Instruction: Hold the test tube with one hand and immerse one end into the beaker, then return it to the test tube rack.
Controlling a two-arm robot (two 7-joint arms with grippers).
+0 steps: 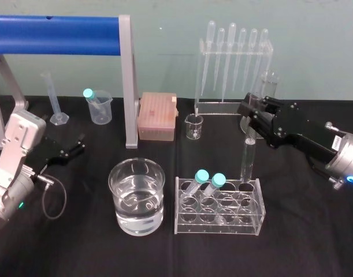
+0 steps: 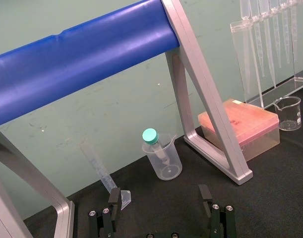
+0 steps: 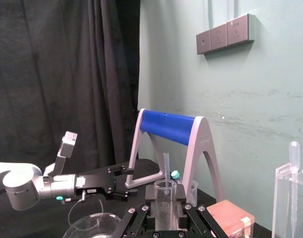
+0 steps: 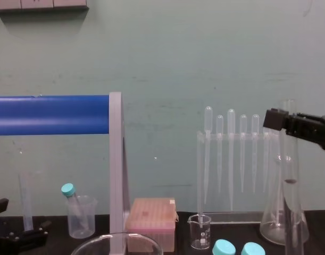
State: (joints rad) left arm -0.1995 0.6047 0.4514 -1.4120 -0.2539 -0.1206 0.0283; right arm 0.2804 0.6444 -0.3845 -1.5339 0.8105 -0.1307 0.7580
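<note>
We see soft, even light from above. The black tabletop [image 1: 303, 236] swallows it, so shadows barely register in the head view. Bright glints ride the rim and water of the beaker [image 1: 136, 196], and a thin streak runs down the test tube [image 1: 247, 158]. A pale sheen lines the blue bar [image 2: 82, 54]. In the right wrist view, the curtain [image 3: 67, 74] at left sits dim beside the well-lit wall [image 3: 230, 99].

Beaker [image 4: 98, 246], test tube [image 4: 291, 175] cut off at chest view's bottom.
</note>
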